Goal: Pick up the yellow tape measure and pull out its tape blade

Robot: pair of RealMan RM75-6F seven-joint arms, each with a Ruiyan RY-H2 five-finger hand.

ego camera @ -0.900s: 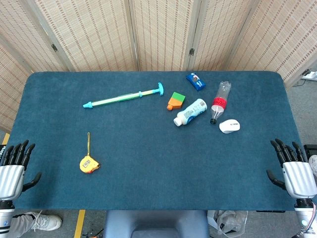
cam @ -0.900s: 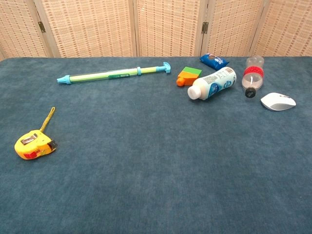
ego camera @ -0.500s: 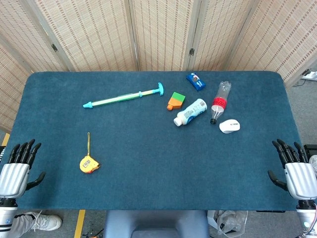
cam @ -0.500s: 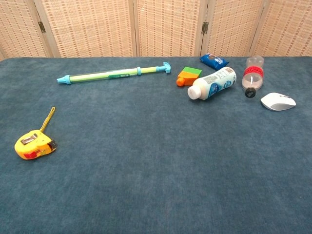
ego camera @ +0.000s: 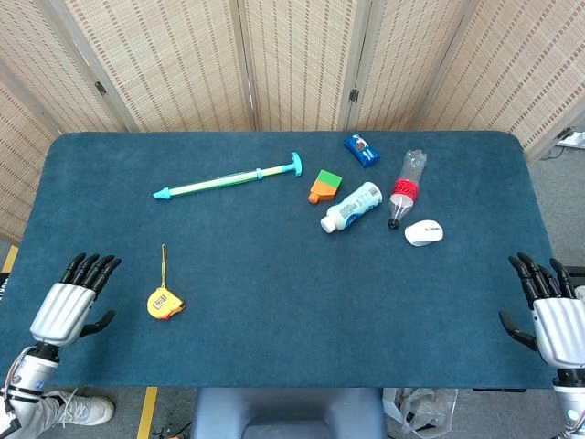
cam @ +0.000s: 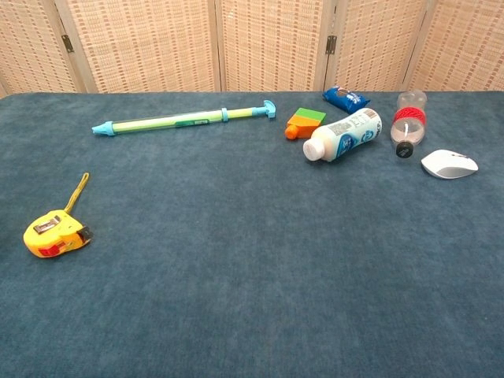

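Blue bench [ego camera: 274, 293] | 1 yellow tape measure [ego camera: 164, 303], untouched | 2 bottles | left hand [ego camera: 67, 306], right hand [ego camera: 552, 318]: both spread, empty

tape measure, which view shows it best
The chest view: the yellow tape measure looks larger there, with its metal clip, red patch and wrist strap plain to see. The head view shows it from above, small, strap stretched away from the robot, with the left hand open beside it.
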